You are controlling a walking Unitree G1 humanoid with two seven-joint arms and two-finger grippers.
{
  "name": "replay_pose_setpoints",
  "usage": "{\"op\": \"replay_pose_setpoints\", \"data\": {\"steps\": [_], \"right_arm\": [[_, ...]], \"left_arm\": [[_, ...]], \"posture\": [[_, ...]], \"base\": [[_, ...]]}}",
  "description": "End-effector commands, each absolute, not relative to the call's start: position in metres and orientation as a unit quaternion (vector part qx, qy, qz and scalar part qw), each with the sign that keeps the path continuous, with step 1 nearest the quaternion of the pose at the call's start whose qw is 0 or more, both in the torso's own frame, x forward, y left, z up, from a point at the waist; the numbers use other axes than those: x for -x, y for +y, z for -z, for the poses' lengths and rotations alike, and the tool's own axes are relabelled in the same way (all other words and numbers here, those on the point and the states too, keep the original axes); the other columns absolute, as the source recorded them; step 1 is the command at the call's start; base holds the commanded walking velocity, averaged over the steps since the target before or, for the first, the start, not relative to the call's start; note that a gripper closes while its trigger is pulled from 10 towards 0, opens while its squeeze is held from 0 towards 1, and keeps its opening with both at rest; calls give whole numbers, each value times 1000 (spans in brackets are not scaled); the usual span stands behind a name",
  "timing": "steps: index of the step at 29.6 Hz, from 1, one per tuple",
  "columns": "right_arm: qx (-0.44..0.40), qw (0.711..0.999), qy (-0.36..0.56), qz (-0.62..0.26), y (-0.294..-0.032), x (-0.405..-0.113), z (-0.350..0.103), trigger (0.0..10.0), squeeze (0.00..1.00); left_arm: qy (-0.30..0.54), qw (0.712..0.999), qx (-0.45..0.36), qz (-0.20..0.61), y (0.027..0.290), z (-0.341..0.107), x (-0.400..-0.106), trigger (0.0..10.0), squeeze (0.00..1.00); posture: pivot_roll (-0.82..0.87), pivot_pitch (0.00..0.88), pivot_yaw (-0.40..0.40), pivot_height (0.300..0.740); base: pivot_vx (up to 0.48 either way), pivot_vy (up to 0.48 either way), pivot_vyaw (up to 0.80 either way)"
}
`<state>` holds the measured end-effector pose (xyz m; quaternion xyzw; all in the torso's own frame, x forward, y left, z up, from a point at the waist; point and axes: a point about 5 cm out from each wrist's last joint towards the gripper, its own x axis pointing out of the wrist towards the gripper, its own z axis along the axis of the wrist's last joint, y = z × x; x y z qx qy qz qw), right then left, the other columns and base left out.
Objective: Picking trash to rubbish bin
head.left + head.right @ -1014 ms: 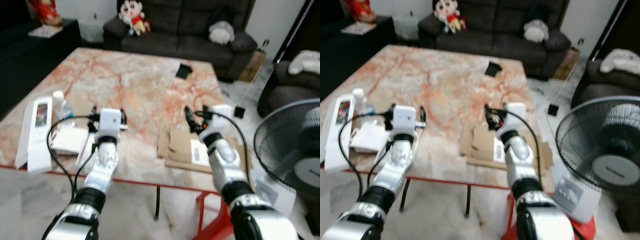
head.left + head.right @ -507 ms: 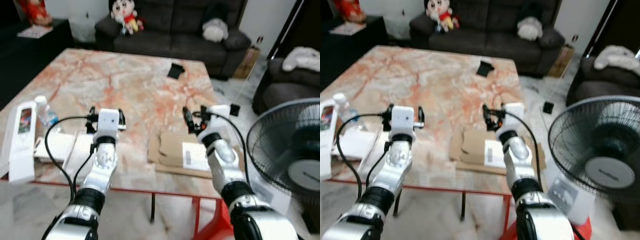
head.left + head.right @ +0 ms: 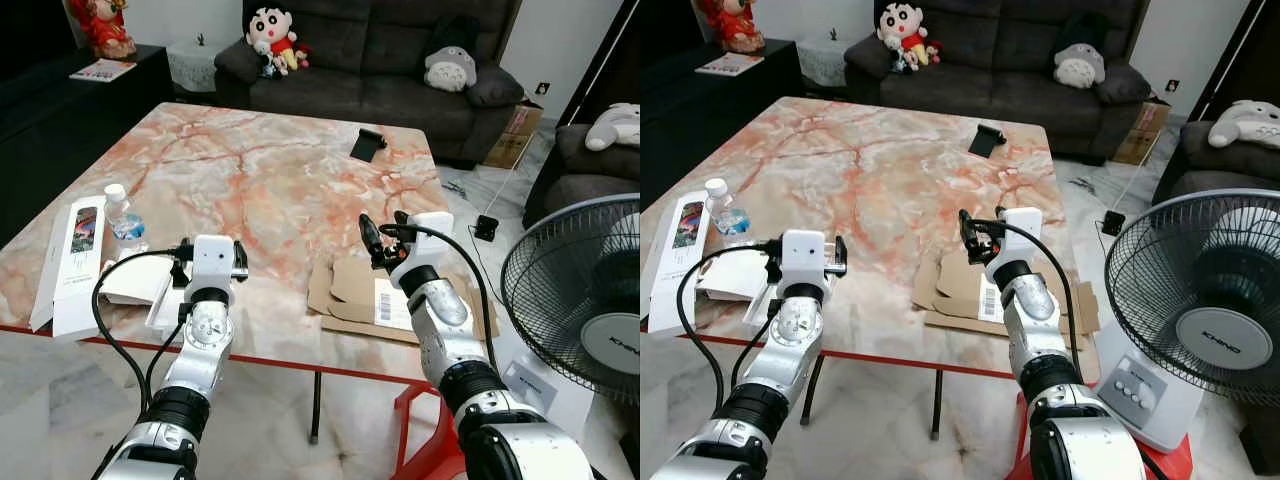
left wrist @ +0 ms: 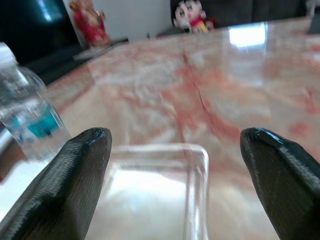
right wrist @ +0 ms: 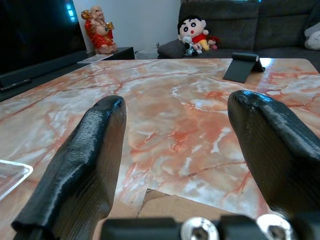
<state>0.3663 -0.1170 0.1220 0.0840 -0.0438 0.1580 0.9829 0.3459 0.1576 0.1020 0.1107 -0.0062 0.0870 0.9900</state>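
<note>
A flattened cardboard box [image 3: 375, 298] with a white label lies on the marble table [image 3: 250, 170] near its front right edge. My right gripper [image 3: 383, 232] hovers open just above the cardboard's far side; the right wrist view shows the cardboard [image 5: 200, 207] below its spread fingers [image 5: 85, 170]. My left gripper [image 3: 210, 254] is open near the front left edge, over a clear plastic tray [image 4: 155, 195]. A small water bottle [image 3: 122, 222] stands to the left of it, blurred in the left wrist view [image 4: 25, 115]. Neither gripper holds anything.
A long white box [image 3: 72, 250] and a flat white packet [image 3: 135, 280] lie at the table's left edge. A black stand [image 3: 368, 145] sits at the far side. A floor fan [image 3: 590, 300] stands to the right, and a dark sofa [image 3: 400, 60] with plush toys stands behind.
The whole picture has shifted and sharpened, so the camera has moved. Both arms keep about the same pose over the table's front edge, fingers still open and empty.
</note>
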Motion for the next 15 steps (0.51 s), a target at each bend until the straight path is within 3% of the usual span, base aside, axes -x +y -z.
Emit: {"op": "replay_pose_setpoints", "data": {"steps": [1,15], "right_arm": [[-79,983,-50,-157,-120,-368,-127,10000,0],[-77,983,-46,-160,-120,-368,-126,10000,0]], "left_arm": [[32,990,-107,-81,157,-91,-345,10000,0],[84,989,-101,-72,156,-84,-347,10000,0]], "posture": [[-77,0,-93,740],[-76,0,-102,740]], "base": [[0,0,0],[0,0,0]]}}
